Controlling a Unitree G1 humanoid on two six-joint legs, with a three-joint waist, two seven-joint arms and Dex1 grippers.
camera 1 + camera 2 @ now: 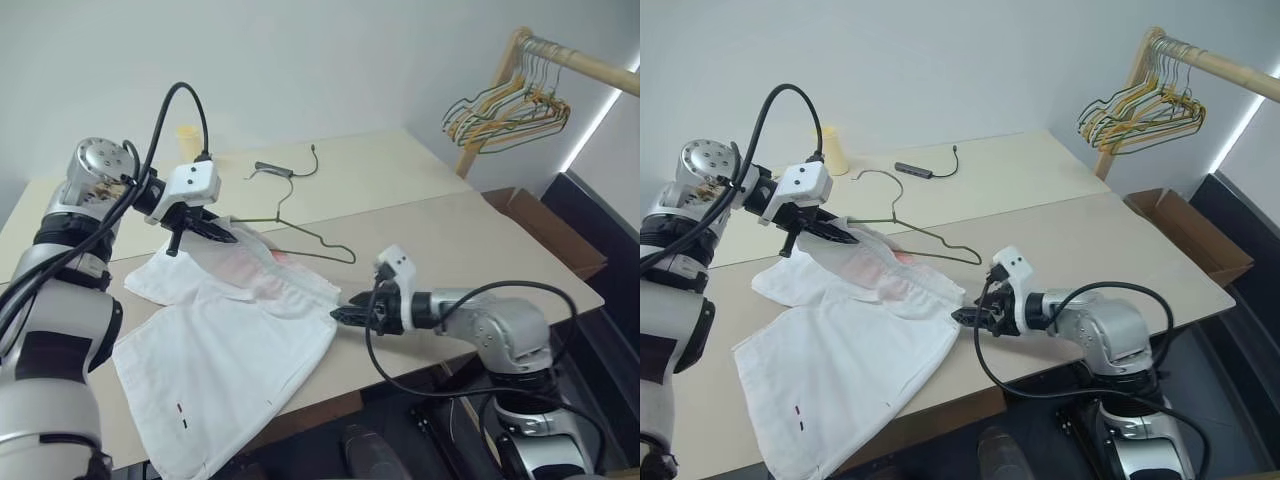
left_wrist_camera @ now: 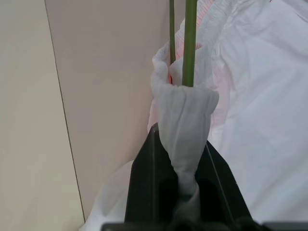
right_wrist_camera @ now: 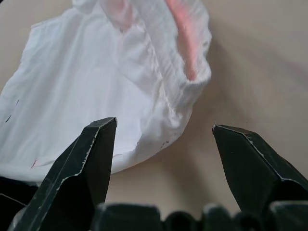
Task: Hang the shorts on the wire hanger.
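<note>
Left gripper [image 1: 222,236] pinches the shorts [image 1: 230,340] and hanger [image 1: 300,240] together at ten o'clock, anchoring; right gripper [image 1: 340,315] gapes empty beside the waistband.

Bare table [image 1: 480,240] beyond shorts [image 1: 230,340]; cable [image 1: 285,170] behind.

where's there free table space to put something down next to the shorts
Free: the tan table to the right of the wire hanger, out to its far corner, and the pale strip behind, past the cable. Crowded: the left front, under the shorts, where the left gripper pinches the waistband and the right gripper stands open.
</note>
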